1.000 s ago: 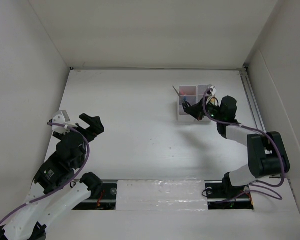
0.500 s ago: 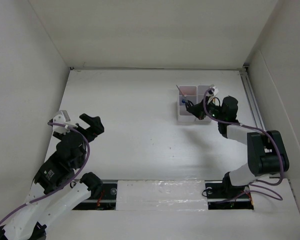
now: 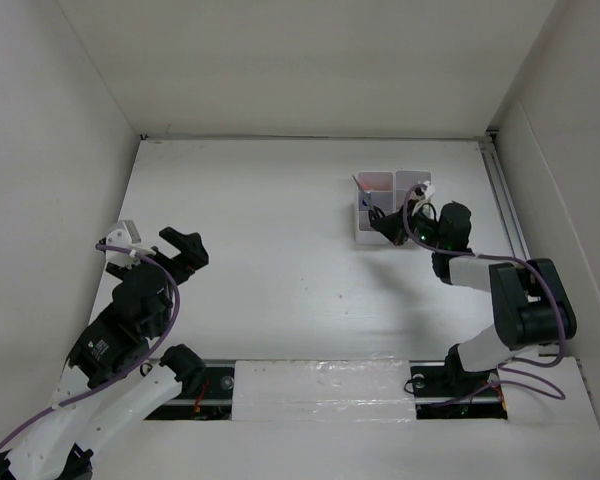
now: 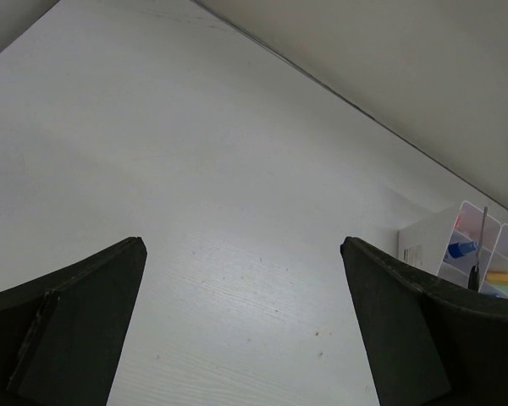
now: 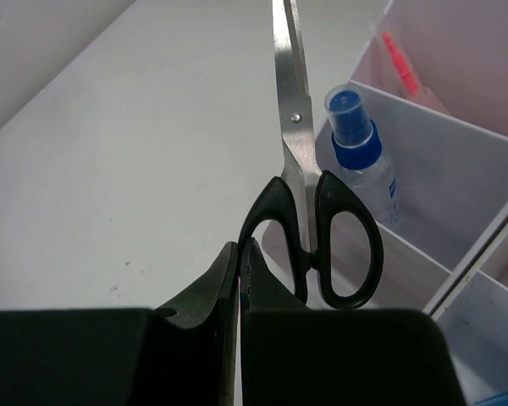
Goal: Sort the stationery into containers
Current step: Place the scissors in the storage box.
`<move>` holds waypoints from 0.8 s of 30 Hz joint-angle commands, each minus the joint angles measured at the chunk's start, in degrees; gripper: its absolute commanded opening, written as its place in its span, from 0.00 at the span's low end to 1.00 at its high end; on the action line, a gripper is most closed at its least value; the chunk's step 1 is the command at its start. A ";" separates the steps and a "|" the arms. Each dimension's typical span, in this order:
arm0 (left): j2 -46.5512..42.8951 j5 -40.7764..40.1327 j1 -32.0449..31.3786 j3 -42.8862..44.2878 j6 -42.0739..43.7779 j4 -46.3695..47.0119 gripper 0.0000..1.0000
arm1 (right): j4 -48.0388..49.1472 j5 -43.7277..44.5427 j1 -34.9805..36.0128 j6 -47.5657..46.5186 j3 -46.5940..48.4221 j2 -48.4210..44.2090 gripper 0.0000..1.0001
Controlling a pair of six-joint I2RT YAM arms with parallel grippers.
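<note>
- Pinching a handle loop of the scissors [image 5: 301,169], your right claw [image 5: 240,256] is clamped tight; left claw [image 4: 241,254] gapes, empty.
- Stiff, slick, blade-heavy: hold by the handles, expect pivoting.

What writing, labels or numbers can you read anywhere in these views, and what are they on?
No text can be read in any view.
Spray bottle: bluish marking on its side, too blurred to read.
Organiser: small sticker on its outer wall, too small to read.
Scissors: no marking visible.
</note>
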 commanded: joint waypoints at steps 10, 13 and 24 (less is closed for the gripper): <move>-0.43 0.09 0.11 0.58 0.61 2.35 1.00 | 9.37 4.14 1.64 0.76 -2.06 -7.32 0.00; -0.43 0.09 0.11 0.58 0.61 2.35 1.00 | 13.17 7.39 2.78 2.00 -5.84 -9.87 0.00; -0.96 0.62 0.11 0.58 0.61 2.35 1.00 | 15.54 38.40 16.67 -1.87 -10.85 -16.03 0.00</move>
